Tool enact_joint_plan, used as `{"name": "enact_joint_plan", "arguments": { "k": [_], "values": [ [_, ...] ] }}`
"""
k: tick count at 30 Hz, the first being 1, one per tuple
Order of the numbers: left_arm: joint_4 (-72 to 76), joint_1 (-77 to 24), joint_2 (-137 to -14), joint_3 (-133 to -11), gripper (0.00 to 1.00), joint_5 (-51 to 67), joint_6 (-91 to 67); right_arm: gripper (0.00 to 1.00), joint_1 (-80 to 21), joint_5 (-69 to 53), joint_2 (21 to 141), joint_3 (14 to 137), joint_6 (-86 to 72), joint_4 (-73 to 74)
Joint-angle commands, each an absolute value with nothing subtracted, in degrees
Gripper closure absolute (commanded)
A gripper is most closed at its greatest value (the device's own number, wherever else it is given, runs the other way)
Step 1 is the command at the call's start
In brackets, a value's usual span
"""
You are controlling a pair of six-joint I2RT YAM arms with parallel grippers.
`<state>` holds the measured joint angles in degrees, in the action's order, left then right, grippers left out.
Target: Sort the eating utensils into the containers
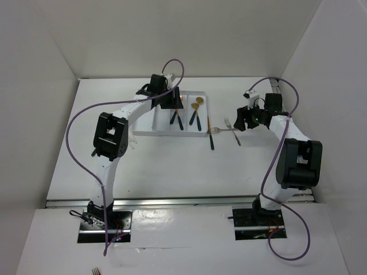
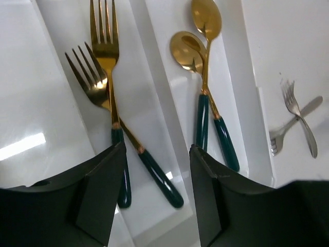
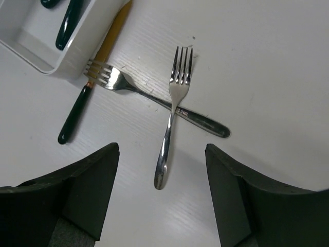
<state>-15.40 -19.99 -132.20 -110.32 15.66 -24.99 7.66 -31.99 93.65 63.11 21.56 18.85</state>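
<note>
The white tray (image 1: pixel 150 123) lies at the back centre of the table. In the left wrist view one compartment holds two gold forks (image 2: pixel 103 46) with teal handles, and the compartment beside it holds two gold spoons (image 2: pixel 205 20). My left gripper (image 2: pixel 157 154) hovers open and empty over the fork handles; it also shows in the top view (image 1: pixel 168 102). Two silver forks (image 3: pixel 177 87) lie crossed on the table right of the tray. My right gripper (image 3: pixel 162 154) is open and empty just above them. A gold knife (image 3: pixel 77 113) with a dark handle lies against the tray's outer right edge.
The tray's corner (image 3: pixel 31 46) is at the upper left of the right wrist view. The silver forks (image 1: pixel 229 129) and the knife (image 1: pixel 210 137) lie between the tray and my right gripper (image 1: pixel 239 121). White walls enclose the table on three sides.
</note>
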Motion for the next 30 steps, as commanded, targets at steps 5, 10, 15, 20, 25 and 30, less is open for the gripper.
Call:
{"name": "enact_joint_plan", "arguments": {
  "k": [5,10,15,20,25,30],
  "values": [
    [-14.24,-19.95,-112.60,-103.46,0.34,16.96,-21.09,0.25,7.91,-37.87,94.72,65.73,38.49,14.06],
    [-16.69,-18.72,-104.52,-99.07,0.34,18.19,-18.37,0.21,6.59,-37.88,99.92,68.46,45.87,16.16],
    [-18.11,-17.58,-96.09,-95.90,0.34,18.02,-15.83,0.17,3.96,-39.02,105.63,72.33,51.32,21.17],
    [-20.65,-15.82,-91.59,-92.99,0.33,15.82,-13.45,0.14,2.03,-40.25,109.95,75.76,53.00,26.37],
    [-21.70,-11.61,-90.26,-91.14,0.33,16.52,-14.24,0.13,-0.88,-37.62,111.79,74.36,53.00,23.91],
    [-21.71,-10.28,-90.26,-90.62,0.33,17.05,-14.77,0.13,-2.72,-35.60,115.31,76.11,53.00,23.91]
  ]
}}
